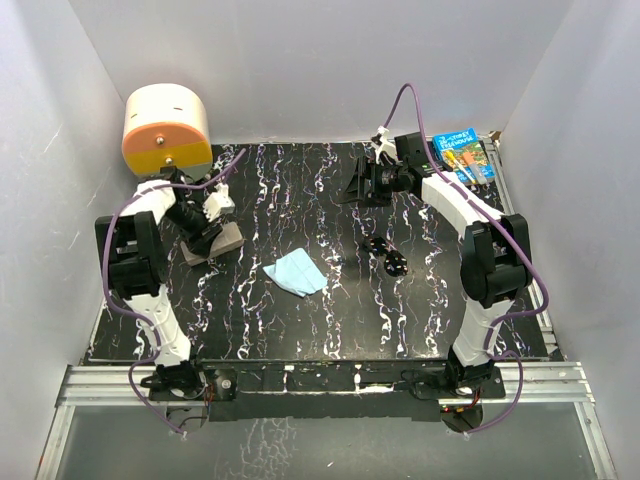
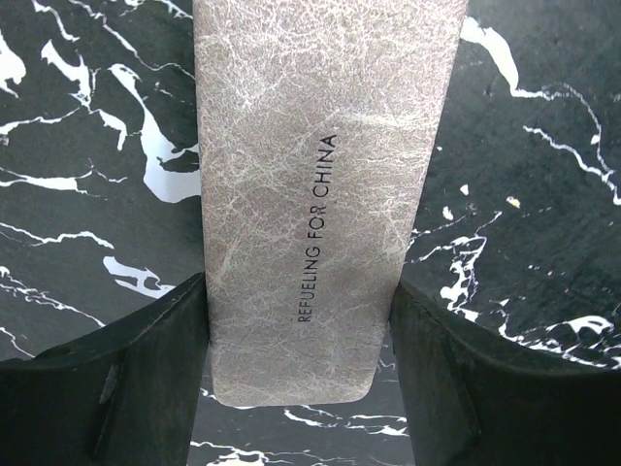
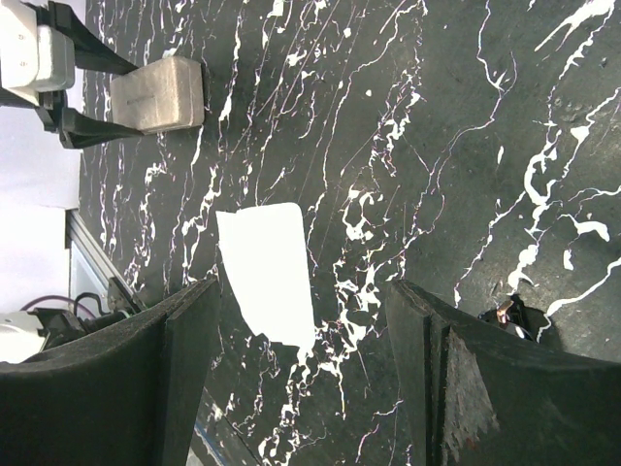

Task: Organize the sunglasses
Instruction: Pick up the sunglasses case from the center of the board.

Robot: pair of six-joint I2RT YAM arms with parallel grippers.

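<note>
Across the black, white-veined table (image 1: 300, 320) the two arms are busy at opposite ends. The left gripper (image 2: 299, 286) is out at the far left, its fingers pressed against both long sides of the grey-brown case (image 2: 310, 146), so it appears to have the case clamped; whether the case rests on the table or is just lifted I cannot tell. The right gripper (image 1: 352, 184) hangs over the far middle of the table with its jaws spread wide and nothing between them (its own camera shows only marble and cloth in the gap). Right of the case and nearer, about mid-table, lies the light-blue cloth (image 1: 296, 272), spread flat. Smallest of all, the sunglasses (image 1: 388, 257) sit on the table to the right of the cloth, apart from it, well apart from the case, and touched by neither gripper. From the right gripper they lie toward the near edge and a little to the right; in its wrist view only a sliver of them shows past one finger. Their long axis runs on a slant, from far-left to near-right. The right arm is plainly the nearer one, so I judge the pick falls to it, with the jaws set across that slant, not along it.
</note>
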